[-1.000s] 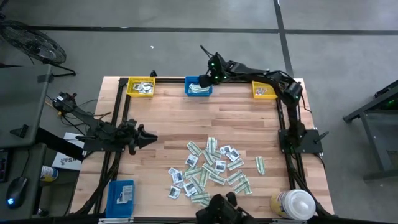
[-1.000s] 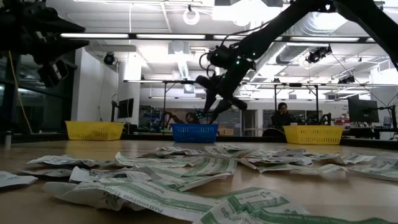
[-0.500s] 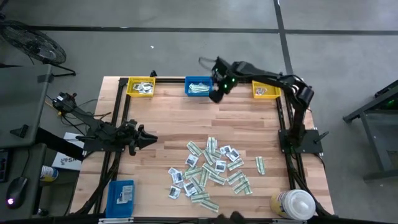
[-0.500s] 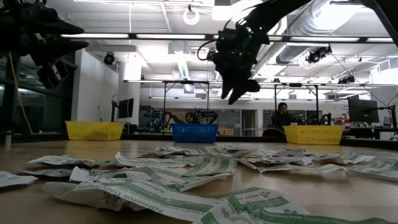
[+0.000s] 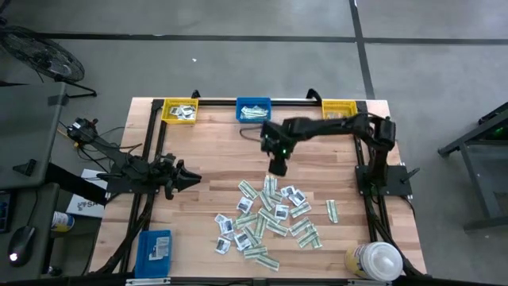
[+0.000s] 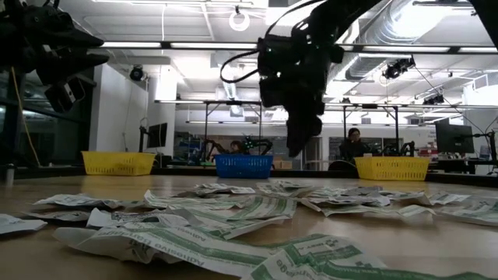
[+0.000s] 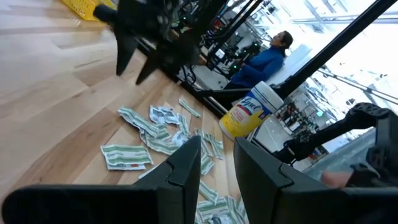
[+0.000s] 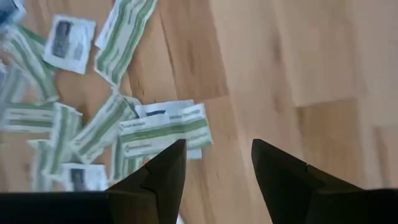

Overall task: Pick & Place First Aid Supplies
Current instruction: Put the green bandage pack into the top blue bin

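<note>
Right hand [image 5: 277, 166] released, empty, above the packets' [image 5: 270, 216] far edge. Packets overlap: risk pinching several. Left hand [image 5: 189, 177] parted, idle.

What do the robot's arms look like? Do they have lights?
Both arms are black and thin, built from jointed tubes, with a looping black cable near the right arm's wrist. A small green light glows there. Each ends in a pincer of two flat, pointed black fingers. The left arm shows no light.
</note>
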